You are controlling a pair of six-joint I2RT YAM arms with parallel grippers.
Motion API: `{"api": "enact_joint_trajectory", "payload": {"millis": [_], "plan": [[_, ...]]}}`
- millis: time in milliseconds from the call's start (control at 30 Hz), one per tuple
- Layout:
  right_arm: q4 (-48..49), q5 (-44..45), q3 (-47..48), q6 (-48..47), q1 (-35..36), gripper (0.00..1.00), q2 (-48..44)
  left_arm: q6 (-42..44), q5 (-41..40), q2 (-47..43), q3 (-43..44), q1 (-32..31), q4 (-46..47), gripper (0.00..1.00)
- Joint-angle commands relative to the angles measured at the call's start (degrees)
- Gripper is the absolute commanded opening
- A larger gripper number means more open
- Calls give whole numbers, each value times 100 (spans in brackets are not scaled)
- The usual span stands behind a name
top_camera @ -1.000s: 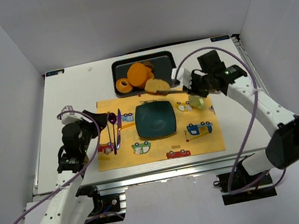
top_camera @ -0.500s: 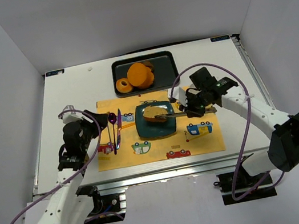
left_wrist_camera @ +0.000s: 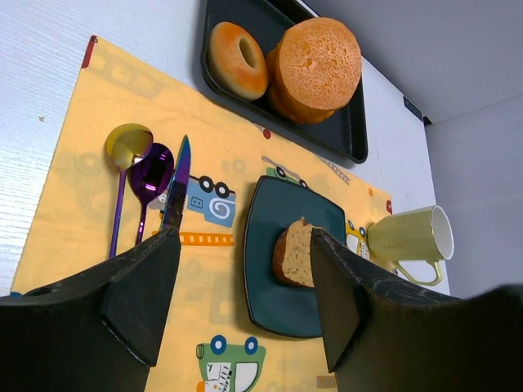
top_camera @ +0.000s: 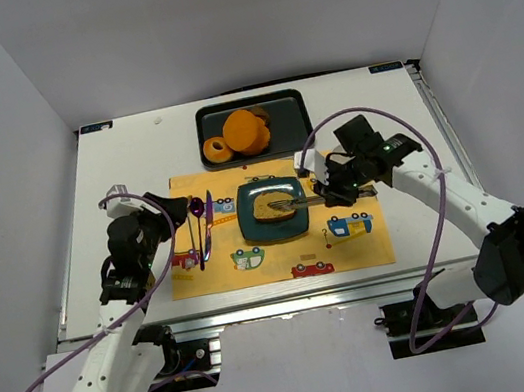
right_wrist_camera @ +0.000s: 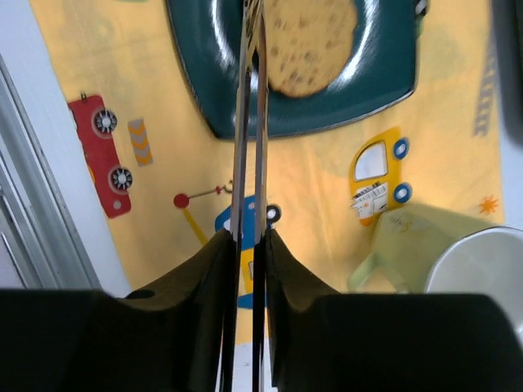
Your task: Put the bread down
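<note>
The bread (top_camera: 272, 204), a tan speckled slice, rests on the teal plate (top_camera: 252, 226) in the middle of the yellow placemat. It also shows in the left wrist view (left_wrist_camera: 296, 253) and the right wrist view (right_wrist_camera: 310, 49). My right gripper (top_camera: 335, 193) (right_wrist_camera: 248, 237) is shut on thin metal tongs (right_wrist_camera: 249, 122), whose tips reach the bread's edge over the plate (right_wrist_camera: 384, 73). I cannot tell whether the tips still pinch the slice. My left gripper (top_camera: 178, 211) (left_wrist_camera: 245, 269) is open and empty, above the placemat left of the plate (left_wrist_camera: 278, 302).
A black tray (top_camera: 281, 101) at the back holds a big orange bun (top_camera: 245, 130) and an orange ring (top_camera: 216, 149). A pale green mug (top_camera: 345, 178) stands right of the plate. Two spoons and a knife (left_wrist_camera: 176, 184) lie on the placemat's left side.
My right gripper carried the bread in the tongs from beside the tray down and forward onto the teal plate. The left arm has barely moved.
</note>
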Motion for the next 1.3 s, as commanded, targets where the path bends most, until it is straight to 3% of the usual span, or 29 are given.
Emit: {"api": "enact_joint_trajectory", "payload": {"millis": [0, 100, 133, 267, 333, 433, 533, 700, 833, 967, 1100, 1267], "plan": [[236, -376, 556, 434, -139, 23, -337, 36, -1, -35, 134, -2, 19, 74], [959, -219, 790, 1162, -719, 0, -403, 34, 71, 10, 143, -2, 86, 71], [1219, -192, 850, 1398, -1186, 0, -386, 26, 100, 32, 140, -2, 86, 67], [2279, -29, 1001, 2597, -2728, 0, -74, 8, 347, 76, 96, -2, 301, 31], [2829, 379, 469, 3009, -3500, 0, 0, -8, 480, 59, 55, -2, 341, 18], [3762, 1049, -330, 3266, -3696, 0, 35, -78, 560, 6, -51, -2, 446, 19], [4762, 1413, -1522, 3450, -3740, 0, 209, -127, 615, 44, -95, -2, 496, 27], [5368, 1669, -1920, 3582, -3806, 4, 766, 0, 646, 192, 119, -2, 303, 39], [5297, 1611, -1869, 3515, -3960, 20, 1226, 53, 601, 210, 202, -2, 197, 49], [4802, 1396, -1660, 3245, -4013, 47, 1587, -5, 541, 136, 157, -3, 211, 58], [4410, 1474, -1379, 3068, -4021, 89, 1698, -60, 535, 97, 133, -2, 204, 62], [3620, 1581, -836, 2923, -4021, 89, 1354, -26, 626, 195, 239, -2, 183, 56]]}}
